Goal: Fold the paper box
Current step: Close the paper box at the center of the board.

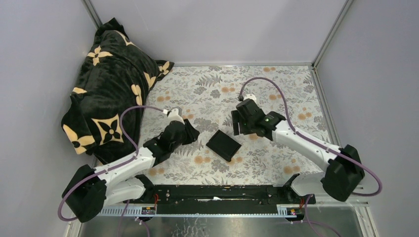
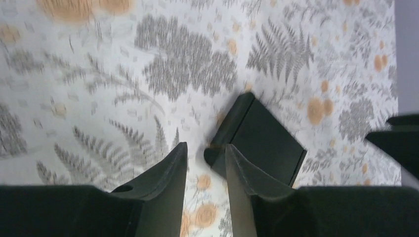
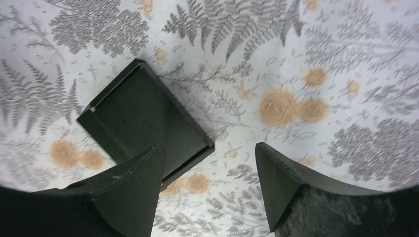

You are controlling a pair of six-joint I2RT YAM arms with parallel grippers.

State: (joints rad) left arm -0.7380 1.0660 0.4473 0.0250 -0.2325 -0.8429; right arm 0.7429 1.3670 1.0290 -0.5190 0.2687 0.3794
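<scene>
The paper box (image 1: 224,144) lies closed and flat on the floral cloth between my two arms, a small matte black rectangle. My left gripper (image 1: 194,134) hovers just to its left, apart from it. In the left wrist view the box (image 2: 267,136) sits beyond the right finger, and the left gripper (image 2: 206,145) is open with cloth and a corner of the box showing in the narrow gap. My right gripper (image 1: 236,123) hangs just above and behind the box. In the right wrist view the box (image 3: 143,116) lies partly behind the left finger, and the right gripper (image 3: 210,144) is wide open and empty.
A black plush blanket with cream flowers (image 1: 111,94) is heaped at the back left, against the grey wall. The floral cloth (image 1: 276,94) covers the table, with grey walls on three sides. The right gripper's dark body (image 2: 400,140) shows at the right edge of the left wrist view.
</scene>
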